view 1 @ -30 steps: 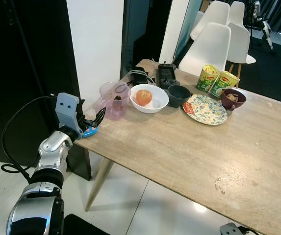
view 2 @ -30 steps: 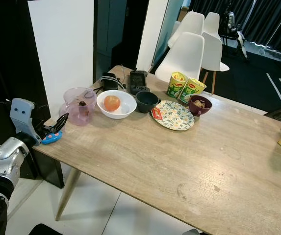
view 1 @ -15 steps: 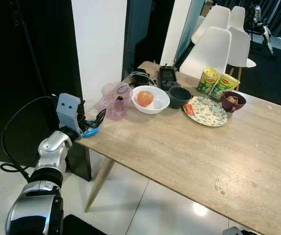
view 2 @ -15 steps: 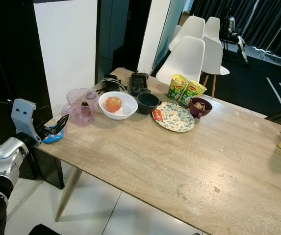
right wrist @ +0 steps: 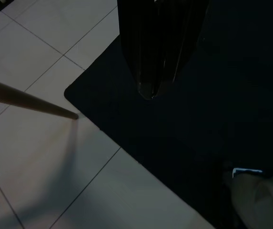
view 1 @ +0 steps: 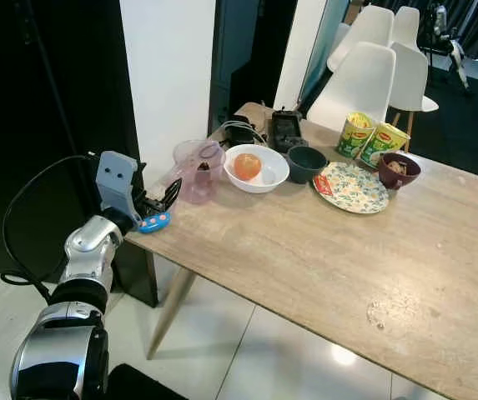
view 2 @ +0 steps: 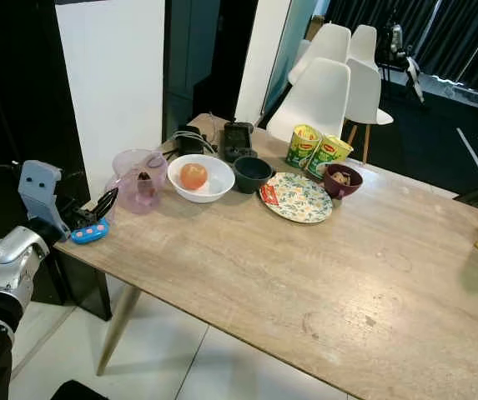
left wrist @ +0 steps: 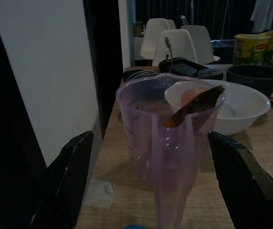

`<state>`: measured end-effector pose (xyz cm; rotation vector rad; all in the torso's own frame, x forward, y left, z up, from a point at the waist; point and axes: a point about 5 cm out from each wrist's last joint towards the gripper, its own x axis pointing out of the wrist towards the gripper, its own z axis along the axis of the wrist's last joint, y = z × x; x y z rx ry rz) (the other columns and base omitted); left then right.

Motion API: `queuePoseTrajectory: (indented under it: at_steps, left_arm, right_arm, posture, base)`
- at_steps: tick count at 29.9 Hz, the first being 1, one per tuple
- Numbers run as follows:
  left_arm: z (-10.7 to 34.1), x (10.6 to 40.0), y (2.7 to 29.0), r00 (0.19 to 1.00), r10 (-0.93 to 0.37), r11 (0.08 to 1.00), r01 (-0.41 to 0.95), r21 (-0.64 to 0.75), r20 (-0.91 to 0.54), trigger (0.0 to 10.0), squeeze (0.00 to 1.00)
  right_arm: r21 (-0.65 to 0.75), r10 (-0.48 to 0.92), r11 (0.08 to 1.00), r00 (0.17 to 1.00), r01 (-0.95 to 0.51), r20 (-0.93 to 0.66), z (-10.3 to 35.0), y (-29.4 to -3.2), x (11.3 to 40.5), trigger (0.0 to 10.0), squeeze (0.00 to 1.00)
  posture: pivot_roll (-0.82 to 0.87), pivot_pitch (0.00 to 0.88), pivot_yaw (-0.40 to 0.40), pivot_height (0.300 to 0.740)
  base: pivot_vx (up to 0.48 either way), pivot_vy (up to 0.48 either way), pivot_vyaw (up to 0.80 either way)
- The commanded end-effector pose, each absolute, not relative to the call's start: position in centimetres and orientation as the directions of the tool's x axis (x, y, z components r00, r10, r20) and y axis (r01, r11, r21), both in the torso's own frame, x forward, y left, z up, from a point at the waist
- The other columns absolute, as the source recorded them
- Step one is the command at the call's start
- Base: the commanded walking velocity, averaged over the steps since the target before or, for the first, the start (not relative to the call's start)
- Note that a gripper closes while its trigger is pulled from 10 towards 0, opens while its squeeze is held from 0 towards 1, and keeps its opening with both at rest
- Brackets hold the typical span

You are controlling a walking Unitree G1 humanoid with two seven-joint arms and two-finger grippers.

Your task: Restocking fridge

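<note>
Left end effector [view 1: 165, 197]: spread, empty, just beside purple measuring jug [view 1: 197, 170].
Progress: early; jug ungrasped, food on table [view 1: 322, 250].

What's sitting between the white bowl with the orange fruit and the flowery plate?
A small dark bowl sits between the white bowl and the flowery plate, close beside the white bowl. The eye views show it.

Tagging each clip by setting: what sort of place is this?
Probably a home dining area: a wooden table set with bowls, a plate and noodle cups, white chairs behind it, tiled floor below.
</note>
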<state>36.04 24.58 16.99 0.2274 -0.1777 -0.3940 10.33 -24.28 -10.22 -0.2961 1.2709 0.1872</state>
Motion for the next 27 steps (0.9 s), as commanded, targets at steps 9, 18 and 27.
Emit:
queuePoseTrajectory:
  at_steps: [9, 18, 27]
  left_arm:
    - [17.3, 36.7, 22.4, 0.874, -0.470, 0.861, 0.425, 0.278, 0.122, 10.0, 0.00]
    - [16.7, 36.8, 21.5, 0.861, -0.500, 0.843, 0.459, 0.280, 0.094, 10.0, 0.00]
    - [16.4, 36.6, 21.7, 0.870, -0.487, 0.842, 0.448, 0.301, 0.070, 10.0, 0.00]
  right_arm:
    - [-0.124, -0.038, 0.946, 0.277, -0.299, -0.960, -10.4, -25.0, 8.8, 10.0, 0.00]
    - [-0.115, -0.039, 0.952, 0.260, -0.284, -0.965, -10.6, -25.1, 7.6, 10.0, 0.00]
    - [-0.111, -0.039, 0.953, 0.250, -0.281, -0.967, -10.6, -25.6, 6.4, 10.0, 0.00]
  posture:
    - [-0.05, 0.077, -0.117, 0.740]
    - [-0.06, 0.100, -0.100, 0.740]
    - [-0.07, 0.135, -0.101, 0.740]
  base:
    - [0.000, 0.000, 0.00]
    - [0.000, 0.000, 0.00]
    - [0.000, 0.000, 0.00]
